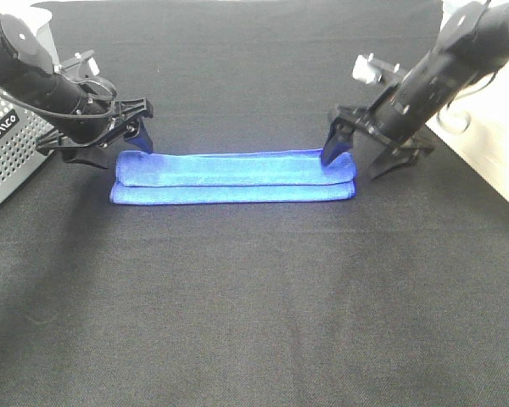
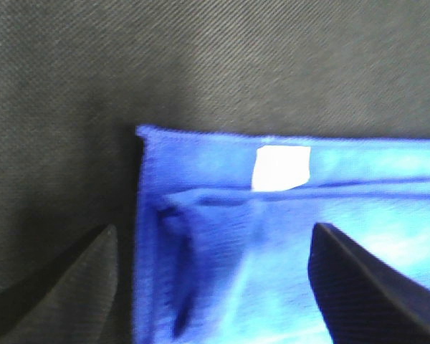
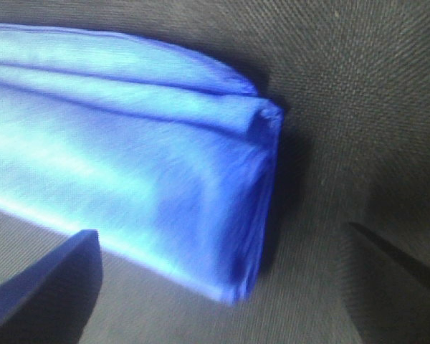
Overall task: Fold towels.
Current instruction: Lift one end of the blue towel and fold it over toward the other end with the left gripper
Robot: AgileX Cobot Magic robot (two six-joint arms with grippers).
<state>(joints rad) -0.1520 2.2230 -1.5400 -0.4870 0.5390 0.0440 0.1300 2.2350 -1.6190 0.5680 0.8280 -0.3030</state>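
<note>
The black counter (image 1: 254, 322) carries the blue towel (image 1: 235, 176), folded lengthwise into a long narrow strip so its layers lie flat. At the towel's two short ends, the left fingers (image 1: 142, 140) and right fingers (image 1: 332, 152) stand spread wide, holding nothing, likely poised to pinch each end. A white tag (image 2: 280, 168) marks the towel's left end.

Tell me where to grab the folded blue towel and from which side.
Probably its short ends. The blue towel lies flat as a long, narrow strip of stacked layers, so a pinch mid-length would let both ends sag. Come in from above at each end, jaws astride the stack's edge; the white tag marks the left end.
</note>
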